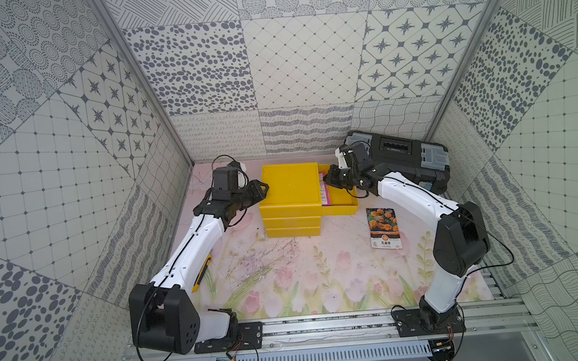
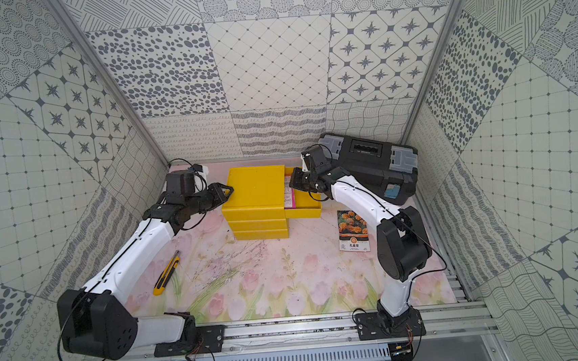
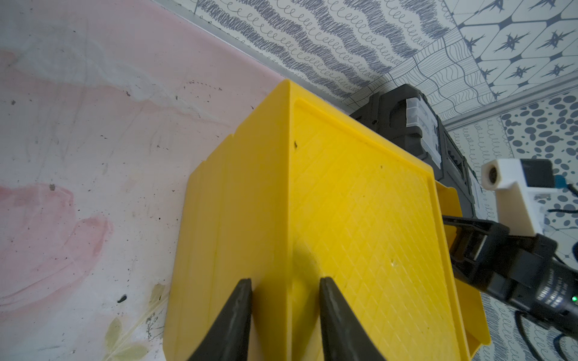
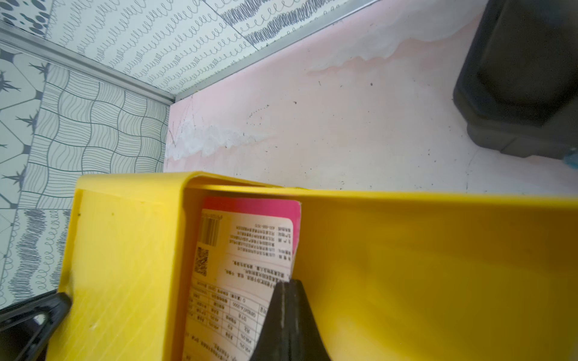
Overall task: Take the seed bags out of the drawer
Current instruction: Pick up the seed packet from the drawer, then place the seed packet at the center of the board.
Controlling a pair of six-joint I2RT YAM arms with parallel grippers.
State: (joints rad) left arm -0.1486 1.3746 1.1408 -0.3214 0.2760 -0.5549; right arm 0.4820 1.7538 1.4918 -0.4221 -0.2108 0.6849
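Two packets show: the marigold packet (image 1: 384,228) near your table's (image 1: 287,266) right edge, and the magenta packet (image 4: 244,237) in the open drawer (image 1: 341,209), with the toolbox (image 1: 398,151) close behind. Your right gripper (image 4: 286,283) is closed at the magenta packet's edge. Your left gripper (image 3: 285,281), fingers parted, straddles the cabinet's (image 1: 289,185) top edge.

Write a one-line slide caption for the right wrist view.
Right gripper, jaws closed at the edge of the magenta seed bag in the pulled-out yellow drawer.

Two seed bags (image 1: 384,228) (image 4: 247,250), one yellow drawer unit (image 1: 289,185), one black toolbox (image 1: 398,151), one utility knife (image 2: 166,274), two claws (image 3: 283,283) (image 4: 286,283)
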